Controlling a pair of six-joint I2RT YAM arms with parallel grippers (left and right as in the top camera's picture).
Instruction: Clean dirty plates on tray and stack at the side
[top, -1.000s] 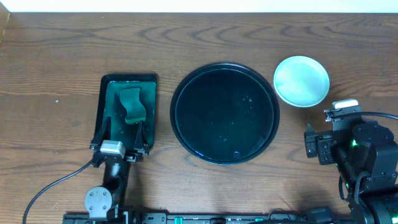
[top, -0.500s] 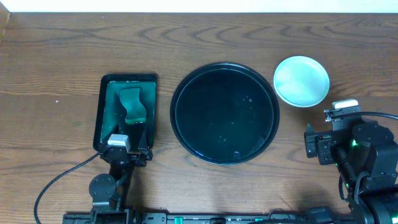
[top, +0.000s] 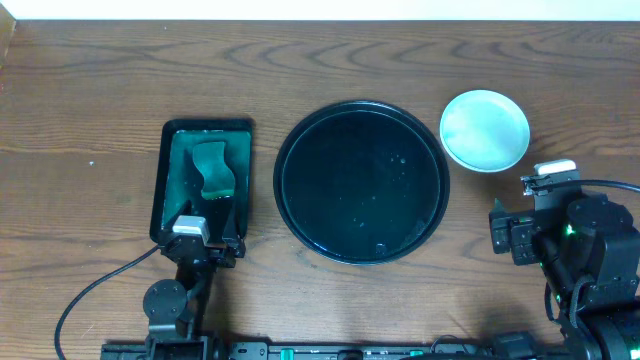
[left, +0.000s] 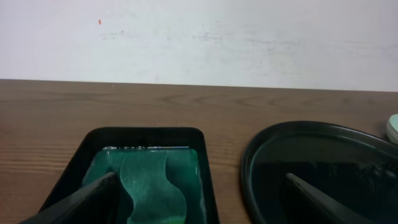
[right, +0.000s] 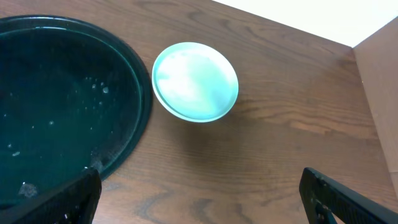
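The round black tray (top: 362, 245) lies mid-table with only water drops on it; it also shows in the left wrist view (left: 292, 134) and the right wrist view (right: 62, 112). A stack of pale-mint plates (top: 485, 130) sits on the table right of the tray, wiped, also seen in the right wrist view (right: 195, 81); I cannot tell how many plates it holds. My left gripper (top: 207, 243) is open and empty at the near end of the green sponge tray, fingers in the left wrist view (left: 199, 199). My right gripper (right: 199, 193) is open and empty, near the plates.
A rectangular dark green tray (top: 175, 150) with a green sponge (top: 212, 168) lies left of the black tray; sponge also in the left wrist view (left: 146, 183). A white wall runs along the table's far edge. The right arm's body (top: 580, 250) sits at the near right.
My left gripper has come down at the near end of the sponge tray, leaving the sponge in it. The right arm and plates have not moved.
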